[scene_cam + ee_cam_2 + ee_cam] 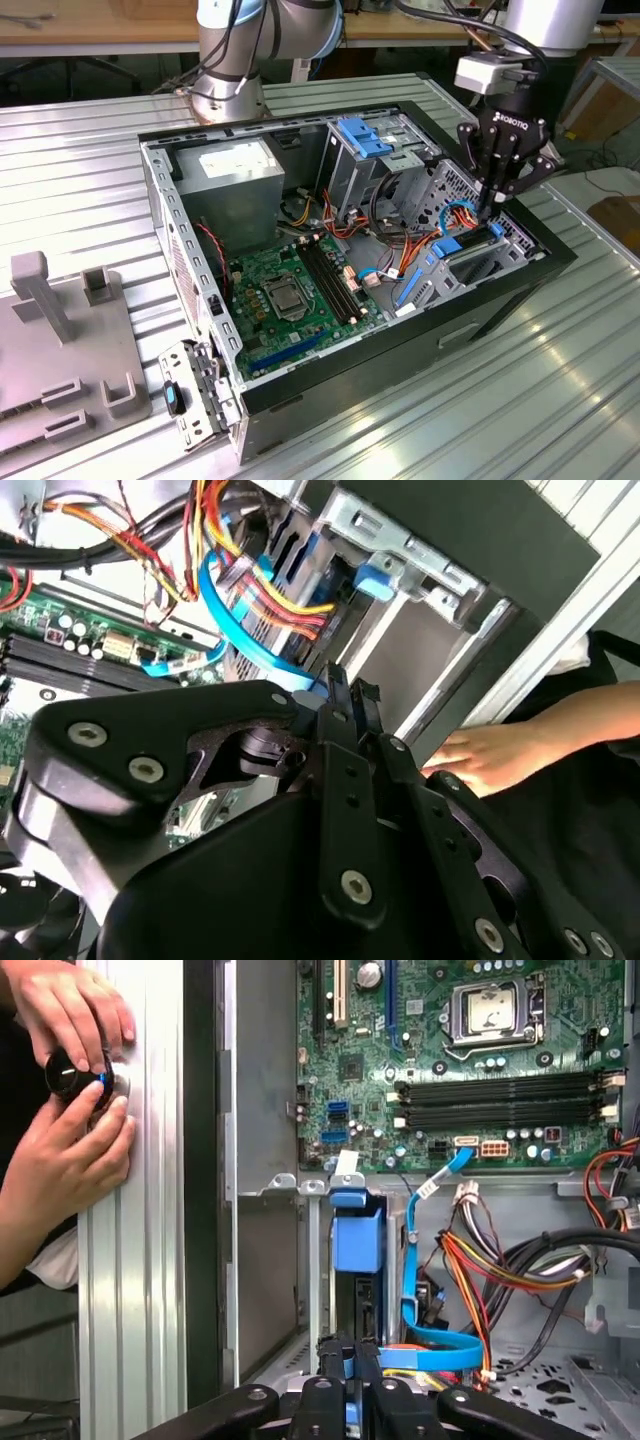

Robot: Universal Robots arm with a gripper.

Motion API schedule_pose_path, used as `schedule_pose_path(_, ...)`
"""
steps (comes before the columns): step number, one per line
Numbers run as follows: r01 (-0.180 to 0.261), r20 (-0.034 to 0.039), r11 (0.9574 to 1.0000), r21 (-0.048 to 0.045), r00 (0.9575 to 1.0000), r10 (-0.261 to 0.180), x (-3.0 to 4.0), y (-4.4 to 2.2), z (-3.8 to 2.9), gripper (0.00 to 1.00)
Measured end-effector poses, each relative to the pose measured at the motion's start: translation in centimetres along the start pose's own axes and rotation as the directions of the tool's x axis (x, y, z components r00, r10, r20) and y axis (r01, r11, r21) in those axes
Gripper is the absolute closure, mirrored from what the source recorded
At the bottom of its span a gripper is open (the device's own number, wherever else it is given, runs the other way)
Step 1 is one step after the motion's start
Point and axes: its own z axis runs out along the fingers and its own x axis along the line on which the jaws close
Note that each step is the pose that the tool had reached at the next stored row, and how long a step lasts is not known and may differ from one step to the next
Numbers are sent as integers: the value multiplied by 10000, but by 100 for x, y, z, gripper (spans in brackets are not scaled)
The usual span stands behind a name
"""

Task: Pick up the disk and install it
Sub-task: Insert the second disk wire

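The disk [357, 1260] stands on edge in the drive bay at the front corner of the open computer case [190, 270], its blue carrier rail up. I judge it mostly seated, so the pick is done and only the final push home may be left. My gripper [492, 212] sits right above it, jaws nearly shut at one end of the disk. Beside the case, a person's hands [65, 1110] work a black knob [70, 1075] on the bench [560, 400].

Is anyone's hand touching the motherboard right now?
No. In the first wrist view, both hands grip a black knob outside the case, away from the motherboard.
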Motion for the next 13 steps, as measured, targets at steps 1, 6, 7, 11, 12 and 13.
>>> schedule_pose_path(1, -2, 36, 10000, -1, 10000, 2, -1, 23, 5, 84)
schedule_pose_path(6, -21, 863, 10000, 0, 9963, 21, 14, 23, 18, 84)
schedule_pose_path(7, -24, 1021, 10000, 0, 9948, 24, 29, 23, 25, 84)
schedule_pose_path(11, -29, 1125, 10000, -1, 9936, 29, 160, 25, 70, 84)
schedule_pose_path(12, -28, 1132, 10000, 0, 9936, 28, 183, 25, 80, 84)
schedule_pose_path(13, -29, 1199, 10000, 0, 9928, 29, 217, 25, 101, 84)
